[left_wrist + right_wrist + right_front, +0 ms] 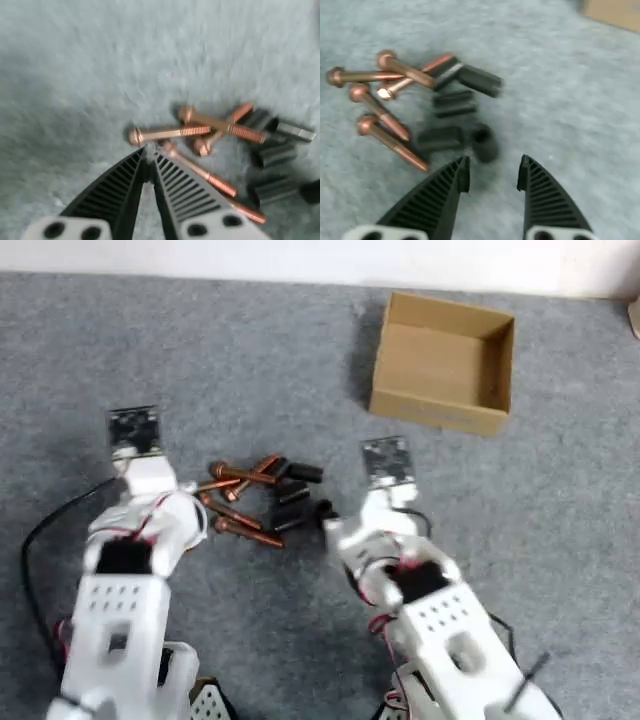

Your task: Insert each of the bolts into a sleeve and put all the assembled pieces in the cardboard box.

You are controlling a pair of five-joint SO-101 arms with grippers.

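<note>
High view first: on the grey carpeted worktop [250,360] lies a loose heap of copper-coloured metal bolts [240,502]. Black cylindrical sleeves [292,495] are jumbled against them on the side toward the right arm, and the whole pile sits between the two white arms. The open brown cardboard box [435,412] stands well apart from the pile, farther back beyond the right arm, its bare floor in sight. Over to the left wrist view: the left gripper [149,154] has its ribbed black fingers pressed together at the tips, pinching nothing. Those tips are just beside the flanged head of one bolt [135,136] lying crosswise on the worktop. More bolts cross one another past it, with the sleeves beyond them. Now the right wrist view: the right gripper [492,167] is partly open and holds nothing. A short black sleeve [483,142] lies just ahead of the gap between its fingers. The other sleeves and the bolts are strewn farther out to one side, and a corner of the cardboard box shows at the far edge.
</note>
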